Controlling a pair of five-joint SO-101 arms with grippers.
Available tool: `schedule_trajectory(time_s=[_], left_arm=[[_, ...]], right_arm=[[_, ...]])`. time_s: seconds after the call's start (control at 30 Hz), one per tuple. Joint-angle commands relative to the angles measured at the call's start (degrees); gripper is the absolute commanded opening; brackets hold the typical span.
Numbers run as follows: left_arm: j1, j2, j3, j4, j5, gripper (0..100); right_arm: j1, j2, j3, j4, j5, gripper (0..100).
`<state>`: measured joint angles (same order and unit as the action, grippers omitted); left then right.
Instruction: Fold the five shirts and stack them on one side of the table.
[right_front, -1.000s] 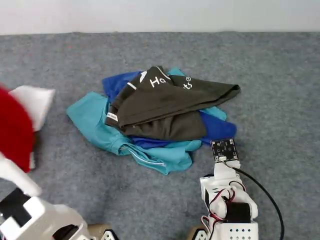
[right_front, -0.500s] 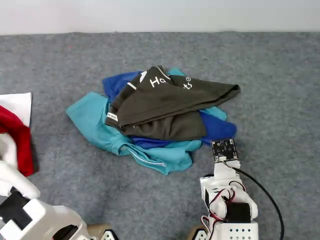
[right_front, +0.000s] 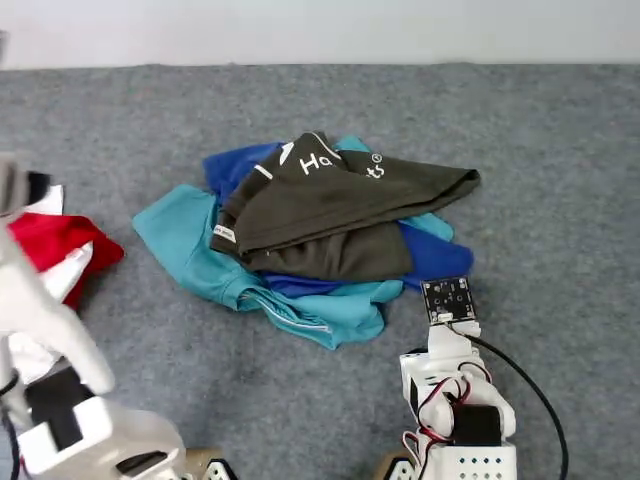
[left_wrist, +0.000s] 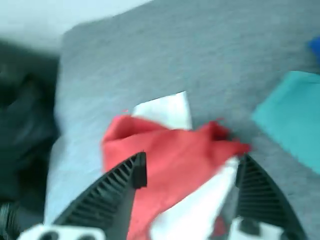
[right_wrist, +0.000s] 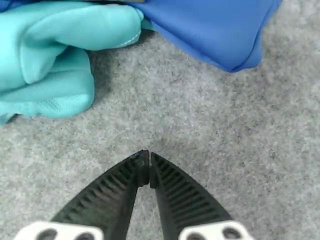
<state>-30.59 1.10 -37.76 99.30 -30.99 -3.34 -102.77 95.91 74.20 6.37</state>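
Matt cloth shirts, fuzzy felt table

The middle of the counter is taken up by the heaped shirts; bare surface is left along the far edge and right side. The left edge is blocked by the red shirt.

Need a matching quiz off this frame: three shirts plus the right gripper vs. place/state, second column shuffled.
1 red shirt
2 dark shirt
3 teal shirt
4 right gripper

A shut, over bare table
B on top of the middle pile
C at the left side, apart from the pile
D low in the pile, spilling out leftward

Pairs: 1-C, 2-B, 3-D, 4-A
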Motion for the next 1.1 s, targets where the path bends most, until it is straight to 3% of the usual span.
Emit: schedule_trajectory(time_s=[0.0, 0.1, 0.23, 0.47, 0.67, 1.07], left_arm=[[9.3, -2.7, 4.6, 1.2, -0.4, 29], [17.5, -2.2, 10.7, 1.1, -0.2, 29], [28.8, -2.0, 18.3, -0.7, 5.5, 29], [43.4, -2.0, 30.6, -11.3, 11.2, 32], [46.9, -0.3, 39.8, -19.4, 11.5, 33], [45.4, 21.9, 35.1, -22.9, 11.6, 33]], right_arm=[[-0.1, -0.7, 0.5, 0.5, -0.4, 0.9], [-0.1, -0.7, 0.5, 0.5, -0.4, 0.9], [-0.1, -0.7, 0.5, 0.5, -0.4, 0.9], [-0.1, -0.7, 0.5, 0.5, -0.4, 0.9], [-0.1, -0.7, 0.5, 0.5, -0.4, 0.9], [-0.1, -0.7, 0.5, 0.5, -0.4, 0.9]])
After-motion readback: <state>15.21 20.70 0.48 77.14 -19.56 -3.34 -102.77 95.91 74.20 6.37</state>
